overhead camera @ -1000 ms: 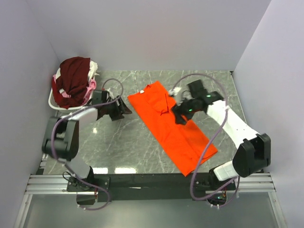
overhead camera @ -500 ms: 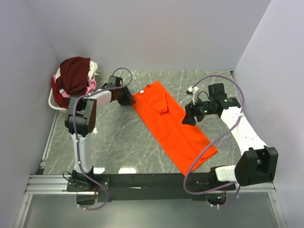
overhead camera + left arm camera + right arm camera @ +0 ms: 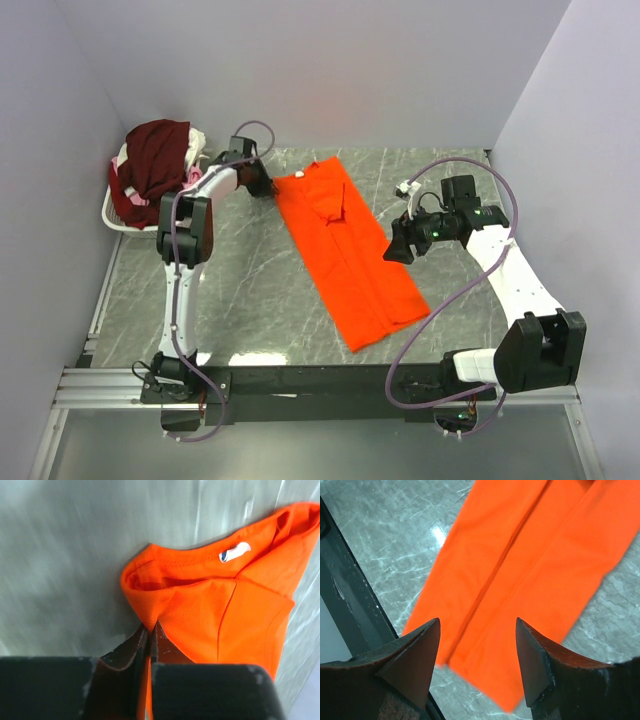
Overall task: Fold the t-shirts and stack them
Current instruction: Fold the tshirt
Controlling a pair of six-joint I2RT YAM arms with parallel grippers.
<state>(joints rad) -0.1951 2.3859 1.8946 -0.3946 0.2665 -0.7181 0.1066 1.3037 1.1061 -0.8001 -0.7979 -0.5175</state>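
At the far-left corner of the desk the white wire basket [image 3: 115, 213] holds the waiting pile, with a dark maroon t-shirt [image 3: 155, 160] on top and pink and white cloth under it. That pile looks the same as a second ago.

My left gripper [image 3: 150, 630] is what has changed most. A second ago it sat near the basket. Now it has reached the collar end of the orange t-shirt [image 3: 215, 610] near the far edge, and its jaws are pinched shut on a ridge of cloth just beside the neckline. The white neck label [image 3: 235, 551] lies a little beyond it.

The orange t-shirt [image 3: 350, 260] lies mid-desk as a long narrow strip, its sides already turned in lengthwise. It runs from the far edge towards the near edge. Compared with half a second ago, it has slid and swung. Its hem end now sits closer to the desk's middle and farther from the right edge, so I judge the left arm is dragging it straight.

My right gripper [image 3: 477, 625] has barely moved. It hovers above the hem half with its jaws wide apart, holding nothing.

I reckon the crosswise fold comes next.
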